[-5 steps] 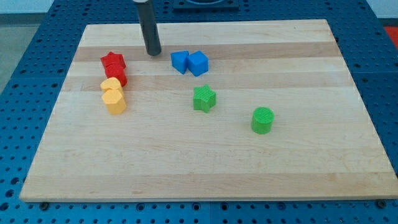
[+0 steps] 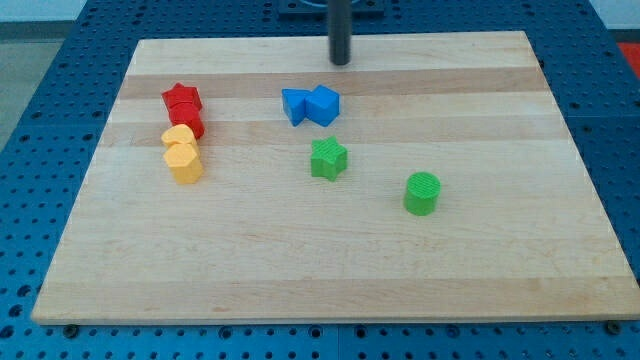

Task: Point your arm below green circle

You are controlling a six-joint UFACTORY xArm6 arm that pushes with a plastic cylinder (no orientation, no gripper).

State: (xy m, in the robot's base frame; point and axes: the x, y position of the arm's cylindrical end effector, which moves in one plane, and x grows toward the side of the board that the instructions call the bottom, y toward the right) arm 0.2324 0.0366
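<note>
The green circle [image 2: 422, 193] is a short green cylinder on the wooden board [image 2: 320, 280], right of centre. My tip [image 2: 341, 62] is near the view's top, well above and left of the green circle, and above the two blue blocks [image 2: 310, 105]. It touches no block. A green star block [image 2: 328, 158] lies left of and above the green circle.
Two red blocks [image 2: 184, 108] stand at the left, a star above a rounder one. Two yellow blocks [image 2: 182, 153] sit just below them. The blue pair touch each other. A blue perforated table surrounds the board.
My tip has moved to the view's right and slightly up, from left of the blue blocks to above them. The blue pair has shifted a little to the right.
</note>
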